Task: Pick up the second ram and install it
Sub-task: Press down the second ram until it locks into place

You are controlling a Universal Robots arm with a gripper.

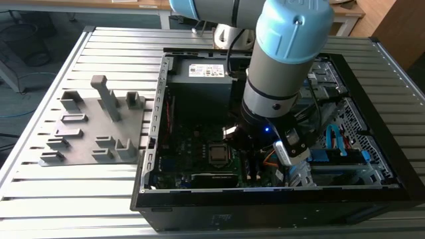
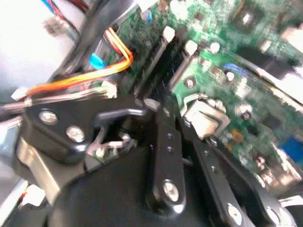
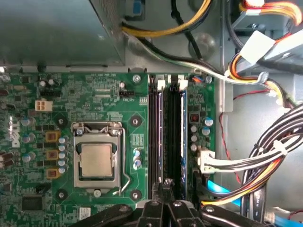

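Second ram (image 3: 160, 132) stands edge-up in the slot just right of the processor socket (image 3: 97, 161), in the first wrist view. The gripper (image 3: 164, 185) sits at its near end, fingers drawn together; whether they pinch it or only press, I can't quite tell.

I count one open case (image 1: 149, 149), one gray tray (image 1: 86, 134), one motherboard (image 3: 109, 99), two sticks, and two white latches (image 3: 160, 85). My worry: pressing at one end could leave the stick tilted and strain the slot.

A green motherboard (image 3: 94, 109) with a silver processor (image 3: 96, 161), orange-yellow cables (image 2: 85, 78), and a gray holder tray (image 1: 93, 124).
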